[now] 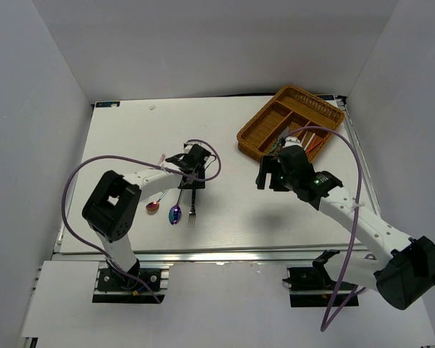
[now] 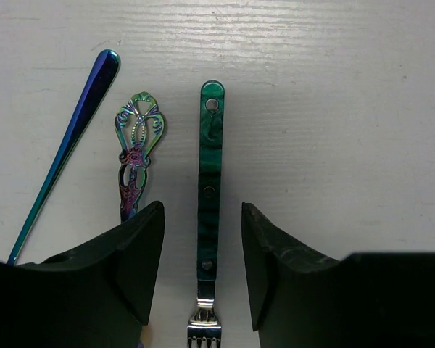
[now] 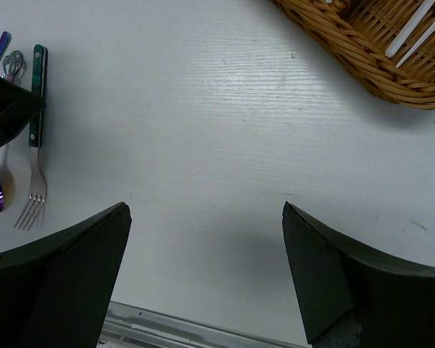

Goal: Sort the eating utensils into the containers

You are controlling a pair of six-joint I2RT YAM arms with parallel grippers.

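Note:
A teal-handled fork [image 2: 210, 181] lies on the white table between the open jaws of my left gripper [image 2: 203, 254], which straddle its handle without touching it. Left of it lie an ornate iridescent handle [image 2: 136, 145] and a slim iridescent blue-purple handle [image 2: 72, 138]. From above, the left gripper [image 1: 191, 181] hovers over the fork [image 1: 192, 212], an iridescent spoon [image 1: 175, 213] and a pink-bowled spoon [image 1: 154, 206]. My right gripper [image 1: 263, 176] is open and empty above bare table [image 3: 206, 246]. The brown wicker tray [image 1: 275, 116] sits at the far right, with chopsticks [image 1: 313, 142] in it.
The right wrist view shows the tray's corner [image 3: 362, 51] with pale sticks [image 3: 413, 29] inside, the fork [image 3: 35, 145] and my left gripper [image 3: 7, 109] at far left, and the table's metal front rail [image 3: 167, 326]. Grey walls surround the table.

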